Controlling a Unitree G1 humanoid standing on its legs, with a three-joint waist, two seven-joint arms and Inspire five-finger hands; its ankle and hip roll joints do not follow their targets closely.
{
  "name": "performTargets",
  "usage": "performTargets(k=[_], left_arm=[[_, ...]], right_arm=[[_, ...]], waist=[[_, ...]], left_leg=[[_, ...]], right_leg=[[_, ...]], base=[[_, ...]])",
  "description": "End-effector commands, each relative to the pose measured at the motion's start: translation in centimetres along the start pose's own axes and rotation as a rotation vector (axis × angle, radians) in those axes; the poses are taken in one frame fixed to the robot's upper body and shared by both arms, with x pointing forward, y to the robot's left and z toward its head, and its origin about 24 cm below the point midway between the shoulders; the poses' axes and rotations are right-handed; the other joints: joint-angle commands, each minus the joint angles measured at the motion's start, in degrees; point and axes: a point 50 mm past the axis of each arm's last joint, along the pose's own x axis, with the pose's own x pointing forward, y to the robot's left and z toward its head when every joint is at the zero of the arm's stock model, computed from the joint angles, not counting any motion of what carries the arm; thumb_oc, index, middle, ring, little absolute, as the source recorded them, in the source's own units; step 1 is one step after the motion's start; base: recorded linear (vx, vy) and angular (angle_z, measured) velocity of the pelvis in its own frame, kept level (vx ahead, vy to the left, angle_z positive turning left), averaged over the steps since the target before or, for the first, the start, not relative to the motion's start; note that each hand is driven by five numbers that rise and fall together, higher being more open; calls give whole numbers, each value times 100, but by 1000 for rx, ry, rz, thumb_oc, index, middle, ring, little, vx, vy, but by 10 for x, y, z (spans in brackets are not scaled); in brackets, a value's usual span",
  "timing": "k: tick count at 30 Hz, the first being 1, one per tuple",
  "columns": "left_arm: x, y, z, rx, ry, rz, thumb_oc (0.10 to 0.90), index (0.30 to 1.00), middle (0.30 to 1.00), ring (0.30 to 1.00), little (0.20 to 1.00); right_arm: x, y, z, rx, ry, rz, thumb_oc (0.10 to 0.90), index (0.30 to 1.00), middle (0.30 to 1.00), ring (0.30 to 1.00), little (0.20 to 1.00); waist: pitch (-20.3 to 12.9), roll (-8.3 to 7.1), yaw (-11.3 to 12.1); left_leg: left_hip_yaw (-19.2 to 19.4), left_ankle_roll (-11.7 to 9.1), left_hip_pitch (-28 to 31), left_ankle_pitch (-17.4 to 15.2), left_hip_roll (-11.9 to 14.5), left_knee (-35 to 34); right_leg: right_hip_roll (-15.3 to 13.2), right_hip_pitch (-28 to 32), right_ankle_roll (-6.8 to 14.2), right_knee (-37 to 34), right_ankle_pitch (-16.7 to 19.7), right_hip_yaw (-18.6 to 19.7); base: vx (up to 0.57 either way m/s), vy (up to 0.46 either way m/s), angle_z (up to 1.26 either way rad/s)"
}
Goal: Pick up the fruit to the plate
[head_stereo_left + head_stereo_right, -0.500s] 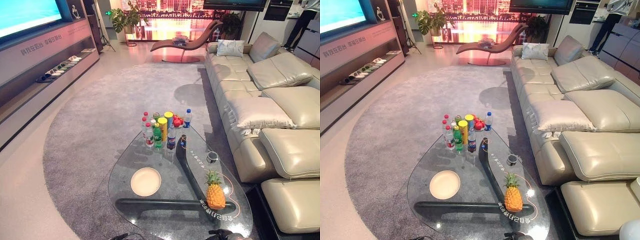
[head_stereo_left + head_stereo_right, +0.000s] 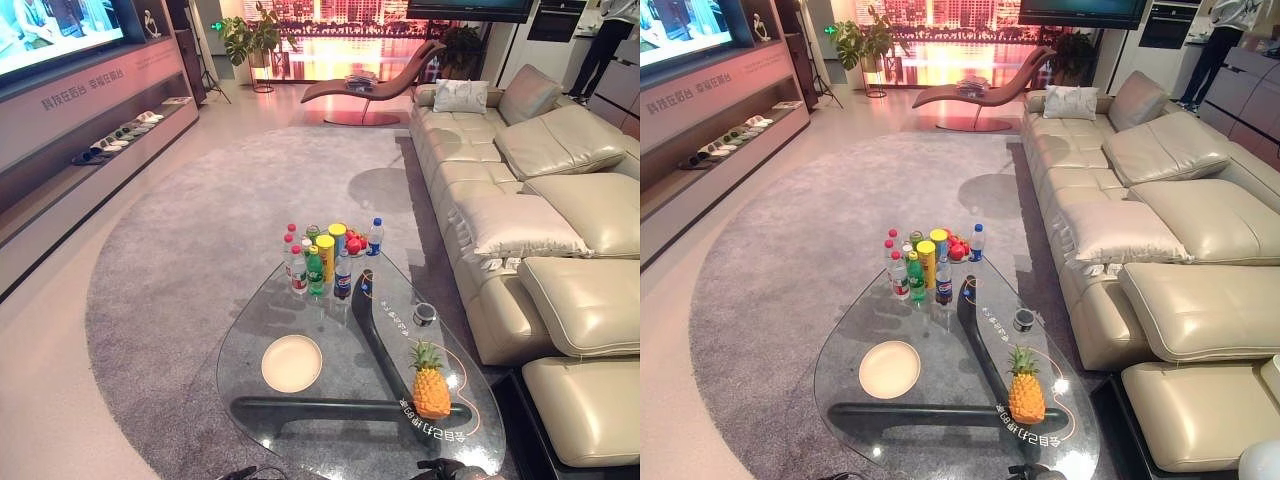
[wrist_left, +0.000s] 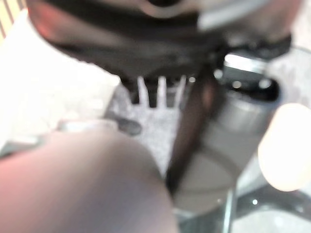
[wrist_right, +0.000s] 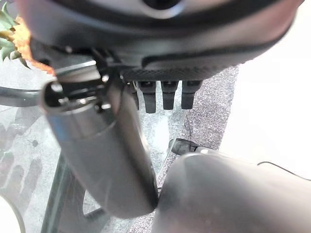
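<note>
Pineapple [image 2: 431,385] lies on its side on the glass counter [image 2: 300,310], leaves pointing away from me, untouched and well apart from the fingers of both hands.

The right hand [image 4: 160,43] hangs with its fingers [image 4: 167,94] straight and relaxed in a row, holding nothing. Past them lie the grey carpet [image 4: 209,111] and the counter's glass edge. Its thumb [image 4: 97,145] stands out beside them, and the pineapple's green leaves and orange skin show on that thumb's side, apart from it (no part of the hand meets the fruit).

The left hand [image 3: 160,53] is blurred in its own wrist view. Its fingers [image 3: 151,92] also point straight out in a row with carpet showing between them, and nothing sits in them.

The plate [image 2: 291,363], round and cream, lies flat on the counter on the left hand's side of the pineapple, well apart from the fruit and from either hand's fingers.

Farther from the fingers than both, at the counter's far end, stands a tight cluster of bottles and cans [image 2: 318,262], with a few red fruits [image 2: 353,242] just beside it. Between that cluster and the pineapple a small dark round thing [image 2: 425,314] sits on the glass; I cannot tell what it is. A pale leather sofa [image 2: 560,200] runs along the right hand's side of the counter.
</note>
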Motion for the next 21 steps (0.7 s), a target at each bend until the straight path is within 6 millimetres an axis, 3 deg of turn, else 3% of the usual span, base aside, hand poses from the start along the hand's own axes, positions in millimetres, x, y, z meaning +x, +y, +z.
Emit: performTargets(k=[1, 21], left_arm=[[3, -12, 5, 70, 31, -27, 800, 900, 900, 900, 900], [2, -8, 5, 5, 10, 11, 800, 900, 900, 900, 900]], right_arm=[[-1, 0, -38, -58, 174, 6, 800, 900, 900, 900, 900], [-2, -11, -36, -32, 168, -141, 800, 900, 900, 900, 900]], waist=[[101, -158, 30], [438, -172, 11]], left_leg=[[5, -23, 129, -428, -71, -1], [54, 0, -52, -375, -39, 69]], right_leg=[[-395, 15, 427, 24, 95, -235], [-378, -194, 404, 94, 147, -136]], base=[[0, 0, 0], [-2, 0, 0]])
